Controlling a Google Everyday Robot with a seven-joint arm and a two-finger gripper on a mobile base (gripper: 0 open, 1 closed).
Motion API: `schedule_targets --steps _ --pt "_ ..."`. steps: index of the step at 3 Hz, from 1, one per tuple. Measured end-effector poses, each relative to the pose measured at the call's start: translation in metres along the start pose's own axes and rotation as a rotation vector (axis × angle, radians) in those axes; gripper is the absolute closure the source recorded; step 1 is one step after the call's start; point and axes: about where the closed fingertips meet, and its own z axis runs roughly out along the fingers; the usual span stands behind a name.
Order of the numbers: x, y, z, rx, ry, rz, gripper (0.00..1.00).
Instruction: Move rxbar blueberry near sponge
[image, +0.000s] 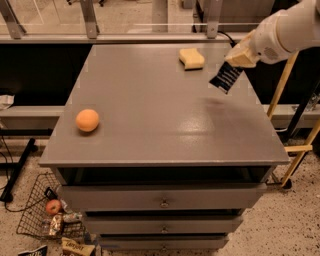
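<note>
The rxbar blueberry (226, 77), a dark navy wrapper with white text, hangs tilted in the air above the right side of the grey cabinet top (150, 115). My gripper (239, 59) is shut on its upper end and holds it clear of the surface. The white arm comes in from the upper right. The pale-yellow sponge (191, 58) lies on the far part of the top, a short way left of the bar and apart from it.
An orange (87, 120) sits on the left of the cabinet top. Drawers run below the front edge. A wire basket (45, 220) with an apple and snack packs lies on the floor at lower left. Yellow wooden legs (292, 145) stand to the right.
</note>
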Motion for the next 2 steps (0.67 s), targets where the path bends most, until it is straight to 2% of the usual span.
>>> schedule_targets --steps 1,2 --pt "-0.016 -0.043 0.01 0.038 -0.041 -0.012 1.0" --pt "-0.019 -0.069 0.034 0.018 -0.044 -0.002 1.0"
